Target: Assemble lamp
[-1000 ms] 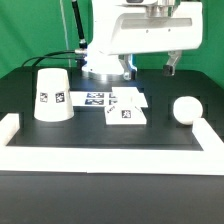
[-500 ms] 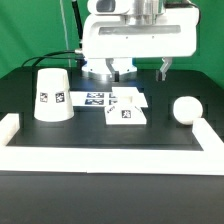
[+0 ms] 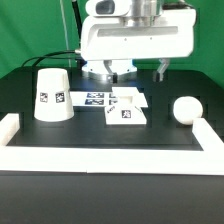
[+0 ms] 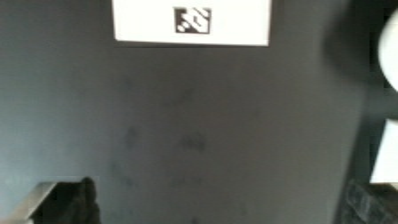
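White tapered shade (image 3: 51, 95) standing, exterior view's left; flat square base (image 3: 127, 113) centre; ball bulb (image 3: 186, 109) right, all apart

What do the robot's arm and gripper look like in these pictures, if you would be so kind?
The gripper is a wide, boxy white housing with rounded corners, topped by a shiny silver cylinder. Two short dark jaws hang from its underside. Behind it stands a round white base, and black cables run off towards the exterior view's left. No markings are legible on it.

Shade (image 3: 52, 94) at the exterior view's left, base (image 3: 127, 111) mid-table, bulb (image 3: 185, 109) at the right, jaws seemingly apart above.
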You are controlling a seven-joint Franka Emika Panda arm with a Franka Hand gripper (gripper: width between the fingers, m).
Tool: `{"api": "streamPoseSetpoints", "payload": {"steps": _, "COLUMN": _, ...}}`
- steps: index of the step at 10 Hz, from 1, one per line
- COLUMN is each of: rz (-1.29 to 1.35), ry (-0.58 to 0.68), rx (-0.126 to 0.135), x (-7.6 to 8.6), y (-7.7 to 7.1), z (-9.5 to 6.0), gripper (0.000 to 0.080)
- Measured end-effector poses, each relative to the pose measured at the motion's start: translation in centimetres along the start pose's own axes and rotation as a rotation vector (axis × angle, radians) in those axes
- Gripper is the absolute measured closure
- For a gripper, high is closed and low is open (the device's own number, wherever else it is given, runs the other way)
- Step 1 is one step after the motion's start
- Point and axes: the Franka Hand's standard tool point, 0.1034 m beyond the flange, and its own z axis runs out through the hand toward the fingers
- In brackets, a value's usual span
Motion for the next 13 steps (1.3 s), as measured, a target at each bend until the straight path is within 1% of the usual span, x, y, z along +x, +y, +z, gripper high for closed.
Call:
{"api": "streamPoseSetpoints", "payload": {"steps": 1, "rz": 0.006, "ry": -0.020, "rx": 0.008, "x": -1.2, "y": 0.3, "z": 0.7, "gripper": 0.0100}}
{"api": "streamPoseSetpoints", "payload": {"steps": 2, "rz": 0.011, "ry": -0.032, "rx": 0.014, "x": -1.9, "y": 0.5, "z": 1.1, "gripper": 0.0100}}
{"api": "streamPoseSetpoints", "payload": {"steps": 3, "rz": 0.022, "ry": -0.037, "rx": 0.021, "x": -2.2, "y": 0.7, "z": 1.3, "gripper": 0.0100}}
{"api": "streamPoseSetpoints", "payload": {"steps": 7, "rz": 0.022, "ry": -0.040, "rx": 0.022, "x": -2.3, "y": 0.6, "z": 1.4, "gripper": 0.0100}}
{"api": "streamPoseSetpoints", "payload": {"steps": 8, "rz": 0.023, "ry": -0.044, "rx": 0.022, "x": -2.5, "y": 0.6, "z": 1.6, "gripper": 0.0100}}
{"api": "streamPoseSetpoints", "payload": {"steps": 10, "rz": 0.034, "ry": -0.061, "rx": 0.020, "x": -3.9, "y": 0.2, "z": 2.3, "gripper": 0.0100}}
{"api": "streamPoseSetpoints", "payload": {"steps": 12, "rz": 0.032, "ry": -0.064, "rx": 0.014, "x": -4.9, "y": -0.6, "z": 3.0, "gripper": 0.0100}}
{"api": "streamPoseSetpoints", "payload": {"steps": 13, "rz": 0.030, "ry": -0.059, "rx": 0.013, "x": -5.3, "y": -0.7, "z": 3.4, "gripper": 0.0100}}
